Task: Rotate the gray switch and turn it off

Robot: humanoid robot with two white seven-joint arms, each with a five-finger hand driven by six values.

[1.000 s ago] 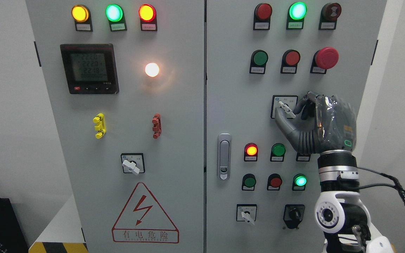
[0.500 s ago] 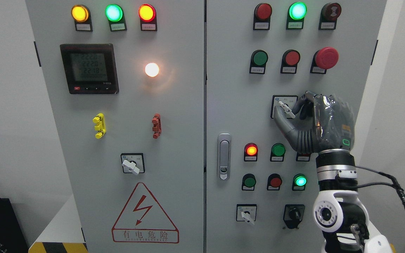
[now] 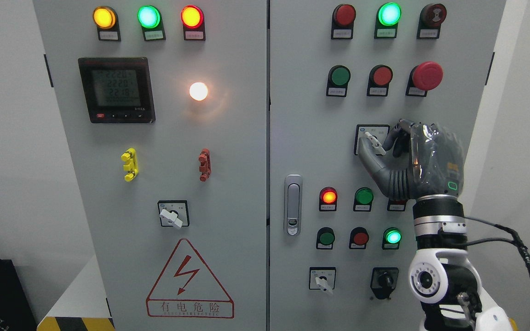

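Right robot hand (image 3: 387, 147) — our only one in view — reaches up from the lower right and closes on the gray switch (image 3: 374, 141), thumb (image 3: 367, 154) under the white lever and the curled fingers (image 3: 399, 135) on its far side. We see the lever tilted, its upper end toward the left and its lower end toward our palm, on a square plate with a dark rim. Whether the pads press the lever firmly or only touch it, we cannot tell.

Left of our wrist sit a lit red lamp (image 3: 328, 196) and a dark green button (image 3: 364, 196); lower, a glowing green lamp (image 3: 392, 236). Above our fingers stands a red mushroom button (image 3: 427, 76) — beside it a red button (image 3: 381, 75) and a green button (image 3: 340, 76).

Left of the thumb, a metal door latch (image 3: 293, 204) hangs near the seam of the cabinet (image 3: 242, 151). Far to the left we see a digital meter (image 3: 117, 89), a bright white lamp (image 3: 198, 91) and a second lever switch (image 3: 172, 216) above a lightning warning sign (image 3: 190, 280).
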